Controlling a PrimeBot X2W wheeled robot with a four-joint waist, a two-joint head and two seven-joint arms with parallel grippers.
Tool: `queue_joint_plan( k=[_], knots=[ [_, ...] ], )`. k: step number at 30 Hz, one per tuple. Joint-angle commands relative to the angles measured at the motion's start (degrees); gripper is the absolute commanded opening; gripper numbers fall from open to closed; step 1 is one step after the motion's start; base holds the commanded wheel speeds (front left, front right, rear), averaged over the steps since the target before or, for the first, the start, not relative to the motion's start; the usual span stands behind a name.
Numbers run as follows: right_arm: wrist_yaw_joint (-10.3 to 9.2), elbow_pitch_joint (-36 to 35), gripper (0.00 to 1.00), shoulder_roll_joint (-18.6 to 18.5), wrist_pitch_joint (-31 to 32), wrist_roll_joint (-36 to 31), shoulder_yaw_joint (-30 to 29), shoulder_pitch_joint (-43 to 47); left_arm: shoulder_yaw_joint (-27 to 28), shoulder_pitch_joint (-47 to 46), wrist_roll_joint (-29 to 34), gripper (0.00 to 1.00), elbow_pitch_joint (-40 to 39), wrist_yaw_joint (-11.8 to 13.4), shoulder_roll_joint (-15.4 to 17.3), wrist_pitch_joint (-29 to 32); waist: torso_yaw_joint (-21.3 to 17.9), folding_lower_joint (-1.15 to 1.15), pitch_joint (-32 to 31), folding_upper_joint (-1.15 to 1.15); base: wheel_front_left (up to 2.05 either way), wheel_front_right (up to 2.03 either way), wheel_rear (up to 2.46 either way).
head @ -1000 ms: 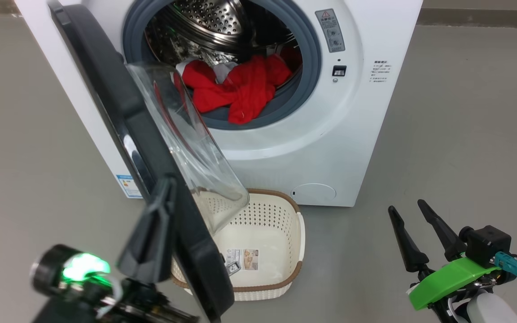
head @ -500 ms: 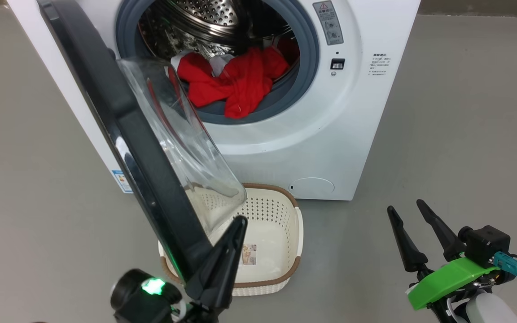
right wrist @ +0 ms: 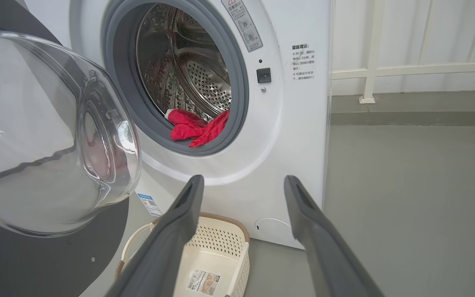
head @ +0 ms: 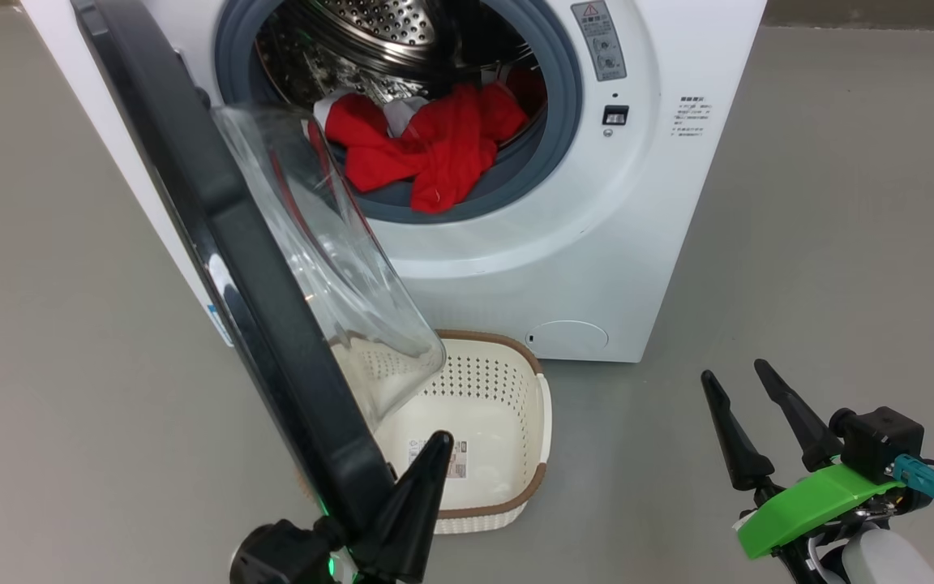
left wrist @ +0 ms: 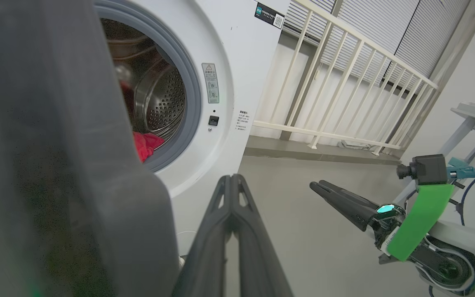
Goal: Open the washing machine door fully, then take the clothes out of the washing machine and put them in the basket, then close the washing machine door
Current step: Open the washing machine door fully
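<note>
The left end effector [head: 438, 444], fingers pressed shut on nothing, has come round the free edge of the door [head: 216, 211]. A second ago it sat against the outer black face; now it stands just beside the inner side, tips up, over the near rim of the basket [head: 516, 381]. Whether it touches the door I cannot tell. The door itself has hardly swung, so the first step looks unfinished, and from this side a push to the robot's left would probably carry it wider. The door stands about half open, edge-on to the head view, its plane running from the hinge at the left front of the washer [head: 597, 268] out toward the robot. Its glass bowl [head: 329, 268] bulges right and overhangs the basket, which sits on the floor [head: 840, 243] against the washer's front. The clothes [head: 426, 154] lie in the drum's mouth, the heap stretched left to right, one red tail draped over the grey ring toward the robot. The right end effector [head: 734, 371] hangs wide open, well apart to the right, high over the floor.
</note>
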Motion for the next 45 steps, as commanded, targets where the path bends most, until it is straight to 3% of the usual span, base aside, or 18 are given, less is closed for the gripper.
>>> queue_joint_plan(
  k=[1, 10, 30, 45],
  knots=[
    [0.16, -1.32, 1.00, 0.02, -0.69, 0.08, 1.10, -1.18, 1.88, -1.27, -0.49, 0.00, -0.33, 0.89, 0.17, -0.46, 0.12, 0.00, -0.08, 0.00, 0.00, 0.00, 0.00],
    [0.16, -1.10, 1.00, 0.24, -0.69, 0.08, 0.95, -0.63, 2.04, -1.50, -1.03, 0.00, 1.49, 2.15, 0.46, -0.80, 2.42, 0.00, -0.68, 0.00, 0.00, 0.00, 0.00],
    [0.16, -0.76, 1.00, 1.05, -0.69, 0.22, 1.38, -0.28, 3.85, 0.26, -1.29, 0.00, 0.49, 4.51, 2.99, 0.55, 11.48, 0.00, -0.89, 0.00, 0.00, 0.00, 0.00],
    [0.16, -0.39, 1.00, 1.31, -0.69, 0.21, 1.77, 0.34, 7.49, 1.76, -1.53, 0.00, -0.86, 6.74, 6.53, 1.78, 15.58, 0.00, -1.67, 0.00, 0.00, 0.00, 0.00]
  ],
)
